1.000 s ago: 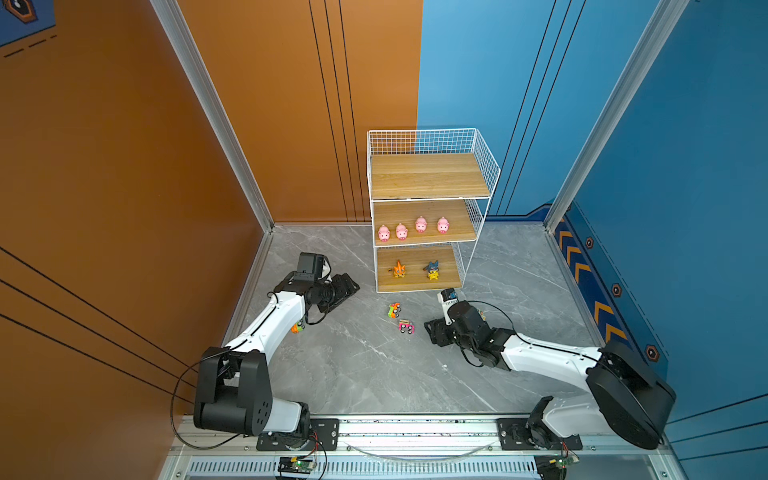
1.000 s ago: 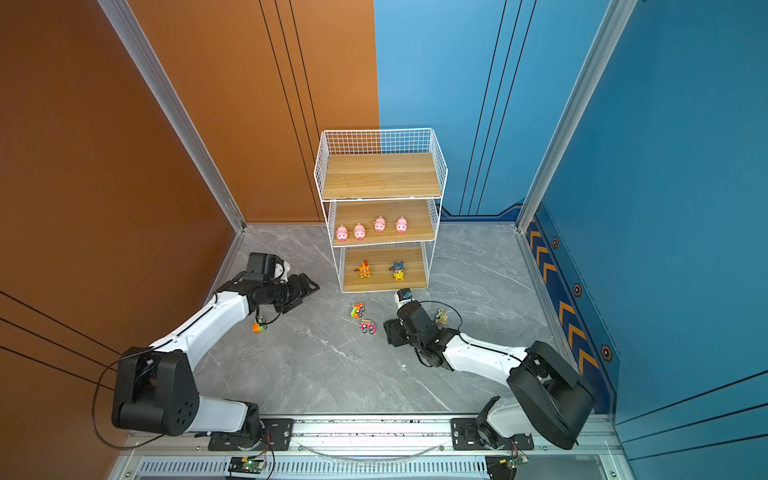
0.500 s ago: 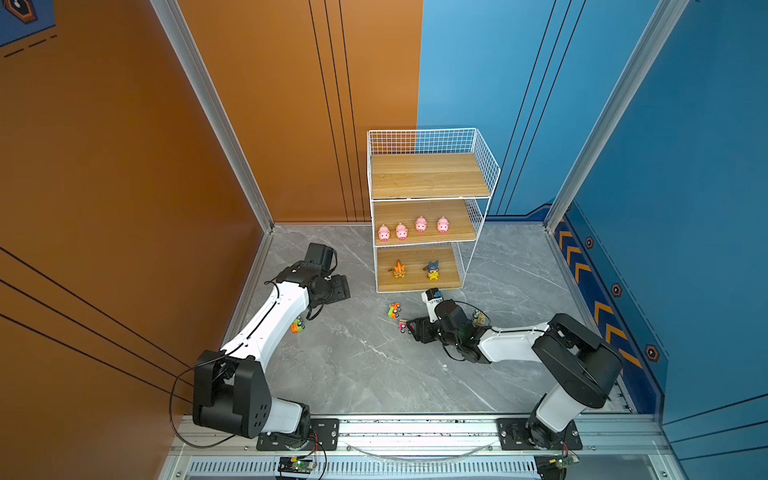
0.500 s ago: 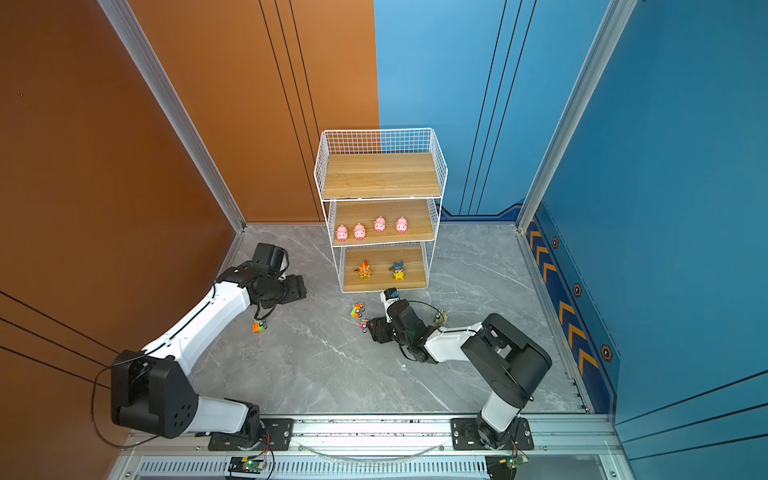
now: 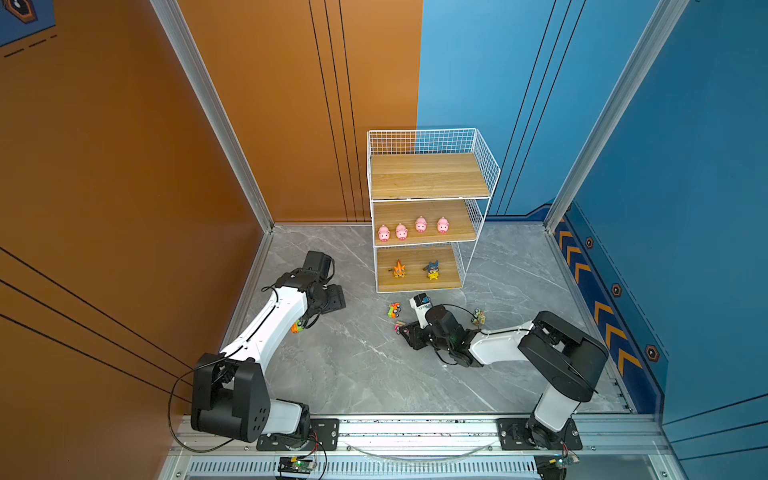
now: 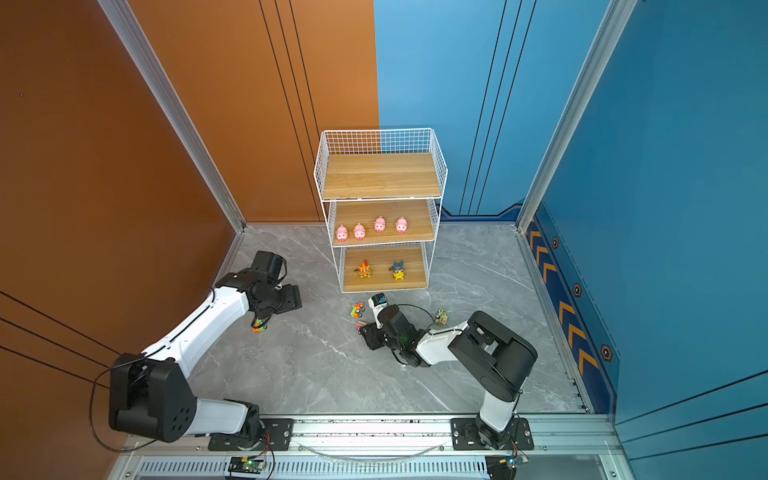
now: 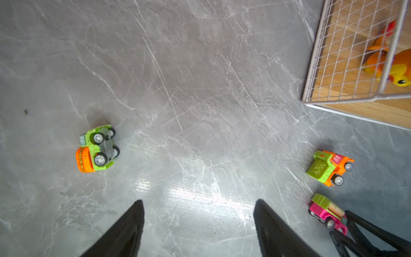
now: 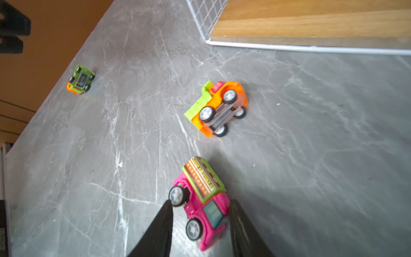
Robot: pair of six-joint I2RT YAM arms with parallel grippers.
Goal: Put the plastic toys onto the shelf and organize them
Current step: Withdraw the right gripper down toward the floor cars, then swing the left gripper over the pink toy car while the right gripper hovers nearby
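In both top views the shelf (image 5: pixel 430 195) (image 6: pixel 380 195) stands against the back wall, with several pink pigs (image 5: pixel 383 233) (image 6: pixel 341 233) in a row on its middle board. My right gripper (image 8: pixel 200 201) (image 5: pixel 405 332) lies low on the floor, shut on the pink car (image 8: pixel 202 200) (image 7: pixel 327 213), which is tipped on its side. The orange car (image 8: pixel 219 109) (image 5: pixel 394 309) lies on its side just beyond. A green car (image 7: pixel 97 148) (image 5: pixel 296 327) lies overturned under the left arm. My left gripper (image 7: pixel 198 201) (image 5: pixel 336 297) hangs open over bare floor. The yellow car (image 5: pixel 478 318) (image 6: pixel 441 316) sits behind the right arm.
On the shelf's bottom board stand an orange cat figure (image 5: pixel 399 269) and a blue-and-yellow figure (image 5: pixel 432 270). Its top board (image 5: pixel 428 174) holds nothing. An orange wall (image 5: pixel 124 166) runs close along the left arm. The grey marble floor (image 5: pixel 353 374) stretches to the front rail.
My right gripper slid left along the floor to the pink car and its jaws narrowed onto it. The left arm shifted slightly, its jaws staying open.
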